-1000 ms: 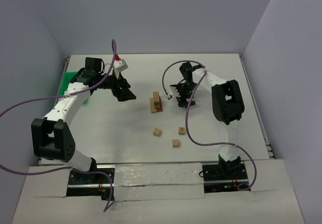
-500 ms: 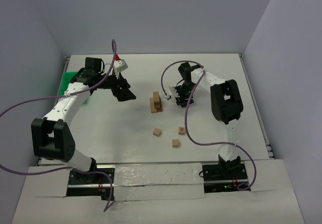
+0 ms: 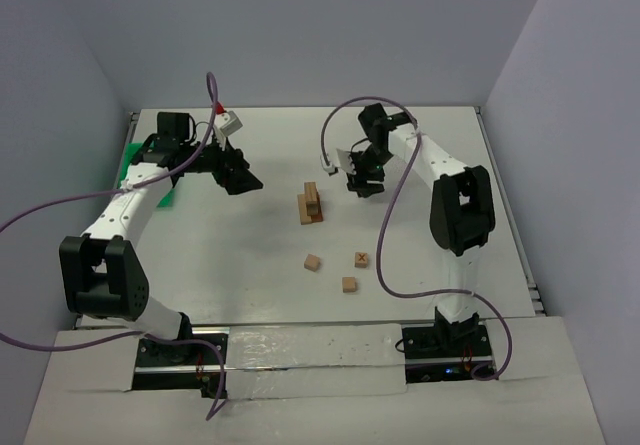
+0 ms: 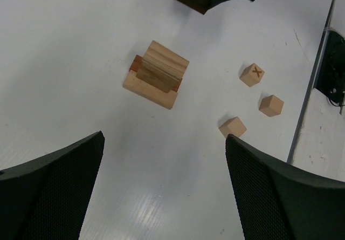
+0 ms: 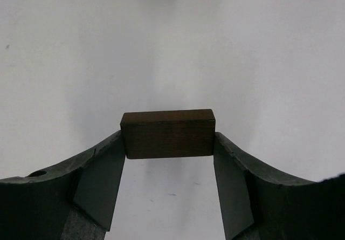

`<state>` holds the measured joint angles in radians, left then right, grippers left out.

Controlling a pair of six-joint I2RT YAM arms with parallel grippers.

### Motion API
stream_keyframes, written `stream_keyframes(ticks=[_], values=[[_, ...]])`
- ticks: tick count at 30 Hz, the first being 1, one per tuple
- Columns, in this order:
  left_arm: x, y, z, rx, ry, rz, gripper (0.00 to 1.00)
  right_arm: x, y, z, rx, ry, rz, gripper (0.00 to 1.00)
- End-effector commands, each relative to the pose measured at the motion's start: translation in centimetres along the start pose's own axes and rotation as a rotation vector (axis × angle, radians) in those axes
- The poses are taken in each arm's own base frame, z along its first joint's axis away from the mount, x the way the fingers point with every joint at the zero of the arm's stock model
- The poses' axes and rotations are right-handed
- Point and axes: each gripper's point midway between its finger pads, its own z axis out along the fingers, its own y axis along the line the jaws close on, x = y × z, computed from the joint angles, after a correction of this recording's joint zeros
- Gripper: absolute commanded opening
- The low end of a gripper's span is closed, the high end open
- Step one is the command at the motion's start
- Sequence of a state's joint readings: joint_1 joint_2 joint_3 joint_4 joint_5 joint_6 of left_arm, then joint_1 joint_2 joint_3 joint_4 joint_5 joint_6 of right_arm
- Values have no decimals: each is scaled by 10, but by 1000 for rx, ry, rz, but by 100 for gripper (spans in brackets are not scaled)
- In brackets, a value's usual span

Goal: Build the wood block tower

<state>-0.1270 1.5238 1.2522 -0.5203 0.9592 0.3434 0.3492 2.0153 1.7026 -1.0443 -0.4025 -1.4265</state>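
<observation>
The tower [image 3: 311,205] is a low stack of tan wooden blocks mid-table; in the left wrist view [image 4: 156,74] it shows a reddish piece in its lower layer. My right gripper [image 3: 362,182] is right of it, raised, and shut on a dark brown bar [image 5: 167,134] held by its ends between the fingers. My left gripper [image 3: 242,179] is open and empty, left of the tower, with its fingers [image 4: 59,180] spread wide. Loose cubes lie nearer the front: a plain one [image 3: 313,262], one marked X [image 3: 361,259] and another plain one [image 3: 349,284].
A green tray [image 3: 133,163] lies at the far left under my left arm. Purple cables loop off both arms. Walls close the table's back and sides. In the left wrist view the three loose cubes [image 4: 252,74] lie right of the stack.
</observation>
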Motion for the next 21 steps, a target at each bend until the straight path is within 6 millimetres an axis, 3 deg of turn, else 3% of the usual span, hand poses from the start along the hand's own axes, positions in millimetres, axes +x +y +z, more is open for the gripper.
stream_keyframes(ticks=[1,6,15,21], values=[[-26,20,-16,-43,-82,-12,99,-41,-10,-50,77,-64,165,23],[-22,41,-25,-143,-89,-44,99,-62,-11,-53,120,-54,254,22],[-15,50,-27,-163,-100,-83,99,-112,-9,-44,141,-70,301,21],[-14,53,-27,-163,-108,-99,99,-123,-6,-31,113,-36,287,22]])
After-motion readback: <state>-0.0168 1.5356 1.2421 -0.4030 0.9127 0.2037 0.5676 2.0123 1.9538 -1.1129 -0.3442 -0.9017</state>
